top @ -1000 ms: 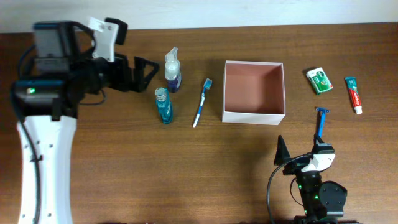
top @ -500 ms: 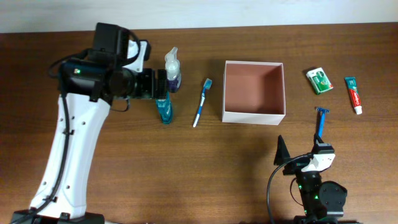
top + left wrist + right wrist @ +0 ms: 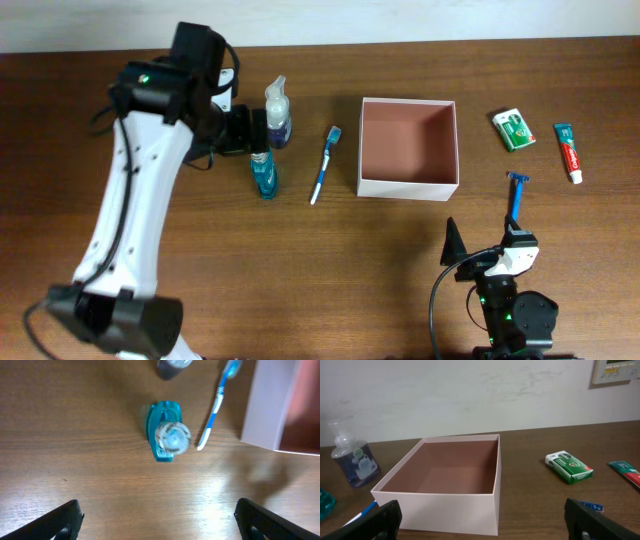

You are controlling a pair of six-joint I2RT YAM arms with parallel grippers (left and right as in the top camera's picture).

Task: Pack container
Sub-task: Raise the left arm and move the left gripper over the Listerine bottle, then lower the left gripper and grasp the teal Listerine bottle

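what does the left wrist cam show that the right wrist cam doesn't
Only the left wrist: the teal bottle whole from above and most of the toothbrush; the right wrist catches just slivers of them at its left edge. Only the right wrist: the green box and the toothpaste tube. Both: the container and the dark blue bottle.

Ahead of the left gripper, the top edge leaves only a dark, blurred sliver of the spray bottle, and the container to its right is a blurred, cropped corner. Either side of the right gripper, the teal bottle and the toothpaste tube run off the frame, and the razor barely shows.
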